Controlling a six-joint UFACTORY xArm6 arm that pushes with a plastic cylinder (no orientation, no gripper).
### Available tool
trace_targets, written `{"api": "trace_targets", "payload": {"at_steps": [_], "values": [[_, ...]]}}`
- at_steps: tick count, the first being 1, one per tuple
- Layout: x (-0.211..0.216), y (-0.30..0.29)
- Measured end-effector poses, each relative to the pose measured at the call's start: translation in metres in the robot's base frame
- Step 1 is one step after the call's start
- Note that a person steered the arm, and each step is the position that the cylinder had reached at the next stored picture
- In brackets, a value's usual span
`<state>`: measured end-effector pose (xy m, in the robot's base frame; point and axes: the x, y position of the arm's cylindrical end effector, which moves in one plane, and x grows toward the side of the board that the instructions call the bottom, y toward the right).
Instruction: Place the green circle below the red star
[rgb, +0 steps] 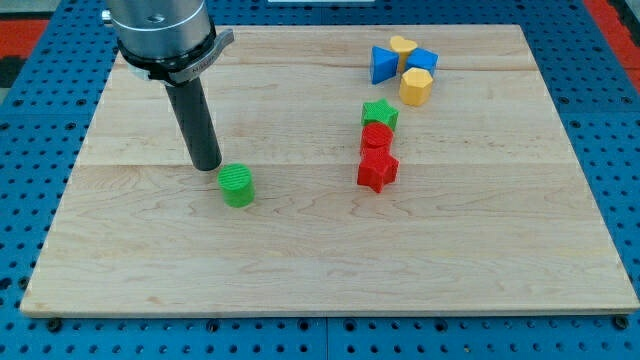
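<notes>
The green circle (238, 185) sits on the wooden tabletop (330, 260), left of the middle of the view, standing flat with its ridged top facing up. Just beside it, toward the view's upper left, the dark rod comes down from the arm, and my tip (206, 166) rests on the wood close to the block's upper left edge; whether it touches the block cannot be told. The arm carries no pincer at all, only this rod, so nothing is held.

The red star (377, 171) lies well apart to the view's right of the green circle, at about the same height. Directly above it, touching, is a red circle (376, 138), and above that a green star (379, 114), the three forming a short column.

Farther toward the view's top right is a tight cluster: a blue triangle (383, 64), a yellow heart (403, 47), a blue block (424, 60) of unclear shape, and a yellow hexagon (416, 87) at the cluster's lower edge.
</notes>
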<state>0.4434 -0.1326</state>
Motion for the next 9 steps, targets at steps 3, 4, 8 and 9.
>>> {"api": "trace_targets", "payload": {"at_steps": [3, 4, 8, 9], "values": [[0.000, -0.002], [0.002, -0.008], [0.031, 0.047], [0.044, 0.084]]}}
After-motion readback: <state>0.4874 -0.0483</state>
